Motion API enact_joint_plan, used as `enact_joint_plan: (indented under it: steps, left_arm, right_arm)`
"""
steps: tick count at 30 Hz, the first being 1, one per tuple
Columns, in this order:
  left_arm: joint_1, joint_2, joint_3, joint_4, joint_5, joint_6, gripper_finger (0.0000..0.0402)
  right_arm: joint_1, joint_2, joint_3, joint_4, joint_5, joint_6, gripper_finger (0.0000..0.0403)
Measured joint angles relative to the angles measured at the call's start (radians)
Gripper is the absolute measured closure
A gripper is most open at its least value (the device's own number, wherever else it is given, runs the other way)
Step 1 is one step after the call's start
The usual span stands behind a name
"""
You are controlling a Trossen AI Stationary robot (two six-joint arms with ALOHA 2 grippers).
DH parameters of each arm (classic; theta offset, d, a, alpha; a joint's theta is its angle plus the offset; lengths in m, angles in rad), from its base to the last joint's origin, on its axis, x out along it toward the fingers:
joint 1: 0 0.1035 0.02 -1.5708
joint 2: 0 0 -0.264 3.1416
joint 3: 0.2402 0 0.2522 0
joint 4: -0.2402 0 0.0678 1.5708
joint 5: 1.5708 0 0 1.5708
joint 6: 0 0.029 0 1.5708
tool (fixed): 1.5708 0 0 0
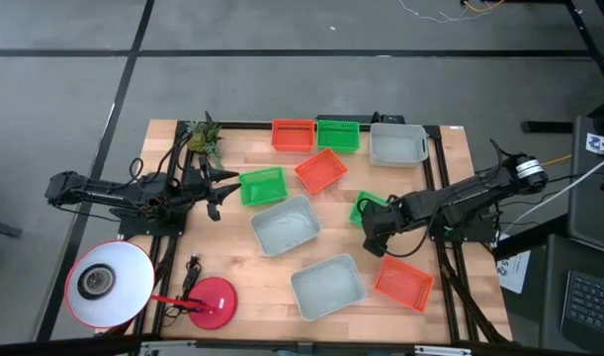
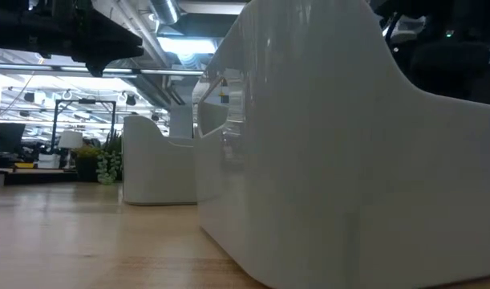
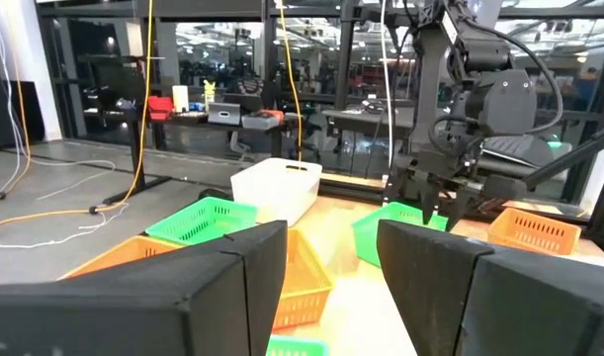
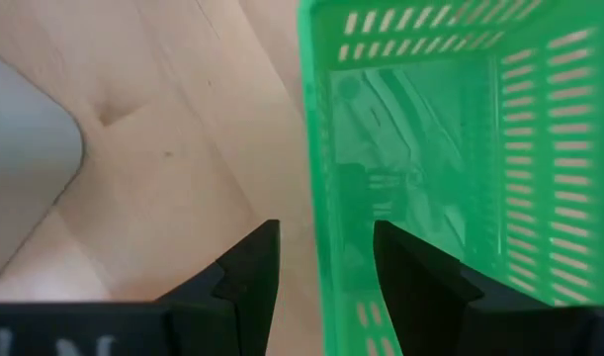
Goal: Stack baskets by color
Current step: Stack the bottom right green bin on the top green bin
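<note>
Nine baskets lie spread over the wooden table [image 1: 232,257]. Two orange ones [image 1: 293,134] [image 1: 321,170] and two green ones [image 1: 338,134] [image 1: 262,186] sit toward the far side, and a third orange one [image 1: 403,282] is near right. Three pale grey ones [image 1: 397,144] [image 1: 285,224] [image 1: 327,287] run from far right to near middle. My right gripper [image 1: 374,232] [image 4: 326,237] points down, open, over the third green basket [image 4: 420,148], one finger on each side of its wall [image 4: 317,198]. My left gripper [image 1: 215,195] [image 3: 331,277] waits open at the left.
A red round lamp base [image 1: 213,302] and its white shade [image 1: 109,282] stand at the near left corner. A small plant [image 1: 205,138] is at the far left. In the low view a grey basket [image 2: 349,160] fills the foreground, with another [image 2: 156,168] behind it.
</note>
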Motion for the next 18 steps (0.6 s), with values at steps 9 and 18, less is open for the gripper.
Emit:
enact_joint_plan:
  steps: [9,18]
  left_arm:
    - [0.000,0.000,0.000,0.000,0.000,0.000,0.0249]
    - [0.000,0.000,0.000,0.000,0.000,-0.001,0.0249]
  right_arm:
    - [0.000,0.124,0.000,0.004,0.000,-0.001,0.0238]
    - [0.000,0.253,0.000,0.071,0.035,-0.104,0.0253]
